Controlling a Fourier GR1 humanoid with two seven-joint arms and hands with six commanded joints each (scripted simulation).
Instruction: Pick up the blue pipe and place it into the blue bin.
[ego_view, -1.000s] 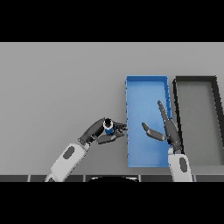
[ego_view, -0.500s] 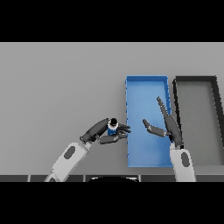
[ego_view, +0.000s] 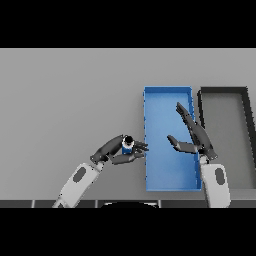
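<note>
On the grey tabletop (ego_view: 60, 100), the left hand (ego_view: 114, 151) has its fingers curled round the blue pipe (ego_view: 127, 147), just left of the blue bin (ego_view: 148, 150). The carry step seems under way; next the pipe must cross the bin's left wall and be released. The right hand (ego_view: 196, 137) hovers over the bin, fingers straight, holding nothing. A dark bin (ego_view: 248, 130) stands at far right.

Flat, even, moderate light over the grey table (ego_view: 65, 100), no glare, only faint soft shading inside the blue bin (ego_view: 150, 170) and under the hands, no edge distortion
</note>
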